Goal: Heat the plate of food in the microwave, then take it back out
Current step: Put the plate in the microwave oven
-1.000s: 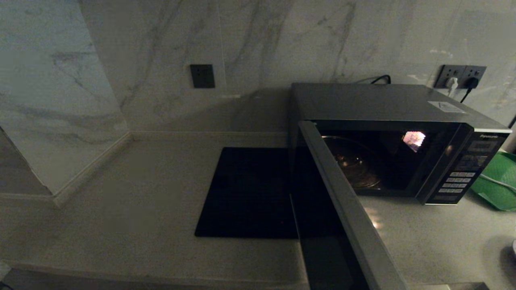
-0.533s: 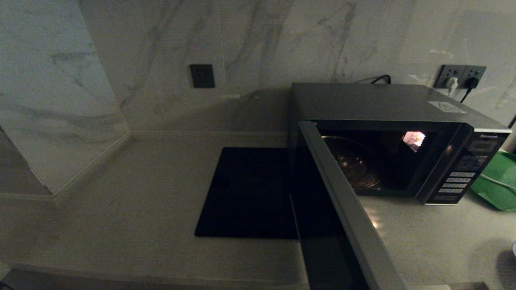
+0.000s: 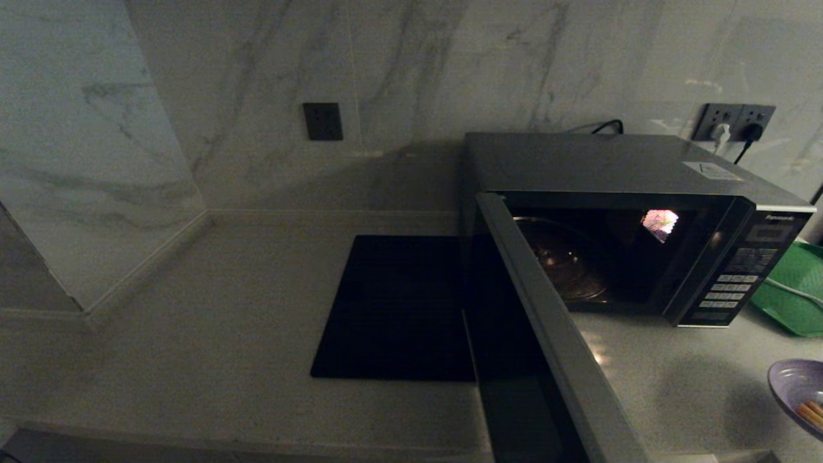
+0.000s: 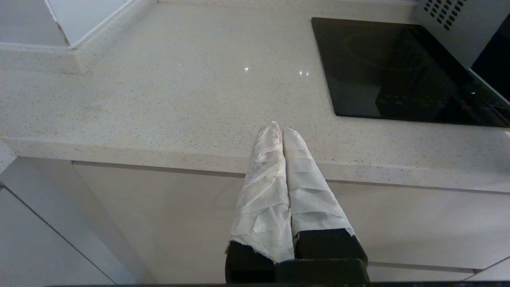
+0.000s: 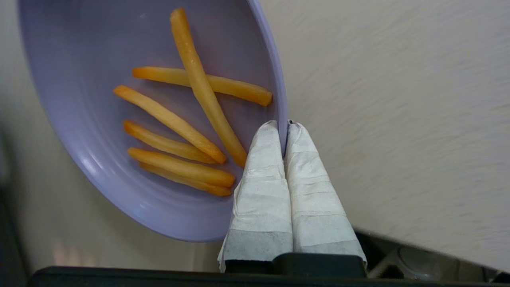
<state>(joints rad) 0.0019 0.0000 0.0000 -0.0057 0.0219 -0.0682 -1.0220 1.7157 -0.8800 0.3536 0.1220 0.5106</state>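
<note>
The silver-grey microwave [image 3: 617, 167] stands at the back right of the counter, its door [image 3: 553, 334] swung wide open toward me and the lit cavity showing a glass turntable [image 3: 566, 263]. The pale lilac plate of food [image 5: 119, 79] with several orange fries is pinched at its rim by my right gripper [image 5: 283, 126], which is shut on it. In the head view only the plate's edge [image 3: 794, 389] shows, held above the counter at the far right, in front of the microwave. My left gripper [image 4: 281, 129] is shut on nothing, over the counter's front edge.
A flat black square slab [image 3: 398, 308] lies on the counter left of the microwave. A green tray [image 3: 797, 289] sits to the microwave's right. Marble walls enclose the back and left; wall sockets [image 3: 733, 122] sit behind the microwave.
The plate of food has come into the head view at the lower right edge, moving leftward. The microwave and its open door have not moved.
</note>
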